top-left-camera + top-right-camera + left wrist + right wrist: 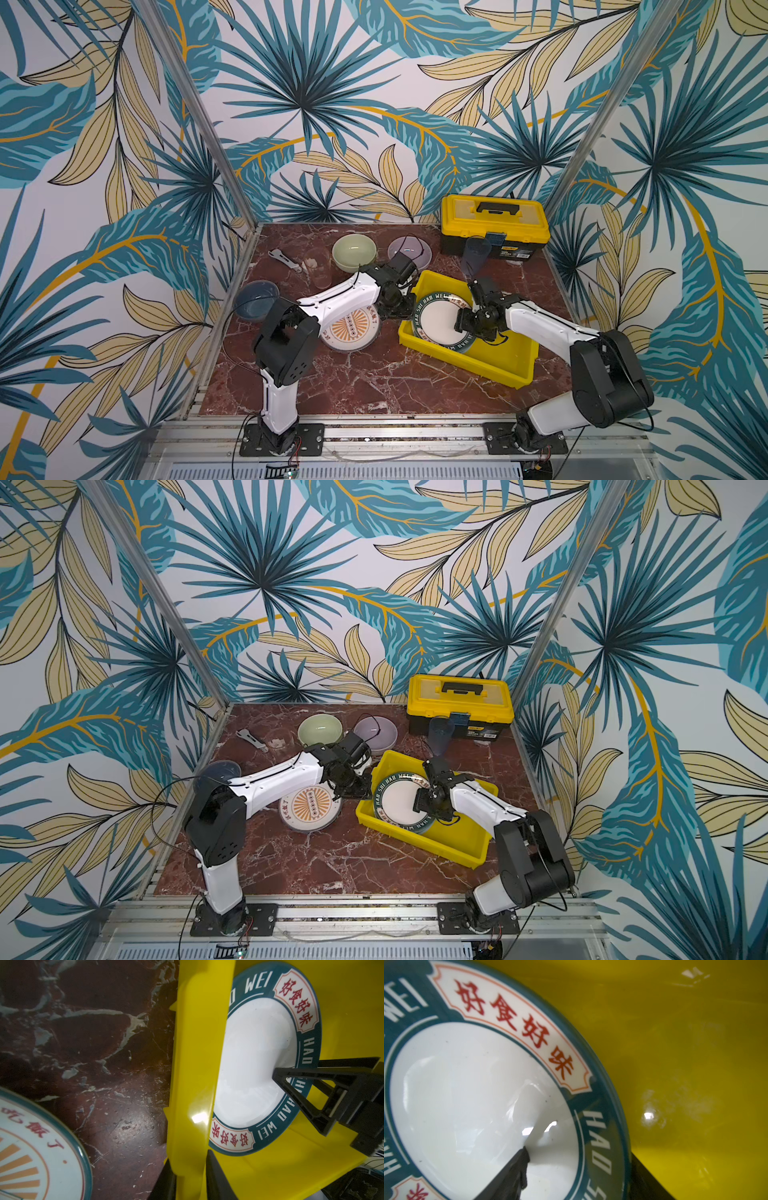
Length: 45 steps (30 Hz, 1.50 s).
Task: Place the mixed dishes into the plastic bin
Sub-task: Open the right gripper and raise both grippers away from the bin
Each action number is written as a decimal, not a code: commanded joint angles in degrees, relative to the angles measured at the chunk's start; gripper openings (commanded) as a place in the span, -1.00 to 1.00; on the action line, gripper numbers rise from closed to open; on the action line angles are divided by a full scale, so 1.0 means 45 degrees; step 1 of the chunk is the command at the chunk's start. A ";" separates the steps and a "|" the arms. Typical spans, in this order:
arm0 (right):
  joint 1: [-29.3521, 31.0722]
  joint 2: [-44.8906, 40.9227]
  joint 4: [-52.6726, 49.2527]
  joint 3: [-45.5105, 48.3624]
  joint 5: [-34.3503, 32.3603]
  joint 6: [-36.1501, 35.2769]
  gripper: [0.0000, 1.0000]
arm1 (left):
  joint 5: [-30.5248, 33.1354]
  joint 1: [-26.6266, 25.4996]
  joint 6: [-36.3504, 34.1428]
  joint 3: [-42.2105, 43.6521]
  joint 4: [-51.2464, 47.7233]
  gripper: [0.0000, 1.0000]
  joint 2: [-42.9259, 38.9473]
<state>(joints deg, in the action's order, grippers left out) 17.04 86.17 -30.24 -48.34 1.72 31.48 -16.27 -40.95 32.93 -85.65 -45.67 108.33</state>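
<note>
The yellow plastic bin (498,357) (195,1043) lies askew right of centre. My left gripper (405,309) (189,1156) is shut on its left wall, one finger on each side. A white plate with a dark lettered rim (436,320) (467,1084) sits tilted inside the bin. My right gripper (461,320) (579,1151) is part open astride its rim, one finger in the white well, the other beneath. An orange sunburst plate (351,328) (31,1157) rests on the table under the left arm. Green (354,251), lilac (409,249) and blue-grey (257,299) bowls stand behind.
A yellow-and-black toolbox (494,224) stands at the back right with a bluish tumbler (476,253) in front of it. A clear tumbler (320,266) and a grey metal tool (284,259) are at the back left. Metal frame posts border the marble table.
</note>
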 commanded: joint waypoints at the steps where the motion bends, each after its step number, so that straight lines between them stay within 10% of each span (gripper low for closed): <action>1: 0.0158 0.0284 0.0605 -0.0247 0.0289 0.0163 0.41 | -0.0505 -0.0237 0.0143 -0.0342 0.0791 -0.50 0.0114; 18: 0.0062 -0.1993 -0.2575 -0.1533 -0.1791 -0.0872 0.49 | -0.0426 -0.0117 -0.0002 -0.0499 0.0791 -0.40 -0.0113; 26: 0.0705 -0.2208 -0.2365 -0.3301 -0.0166 -0.2024 0.32 | -0.0390 0.1291 -0.0293 0.0503 0.0775 -0.03 -0.1878; 45: 0.5275 0.5164 -0.1596 -1.0860 0.0390 -0.2376 0.07 | 0.2599 0.6540 0.0611 0.7326 0.0146 0.01 -0.6991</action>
<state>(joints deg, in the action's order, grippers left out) 39.94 105.69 -38.39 -94.56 2.22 20.91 -7.38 -13.26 34.85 -54.48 -45.01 78.24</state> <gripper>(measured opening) 0.541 0.513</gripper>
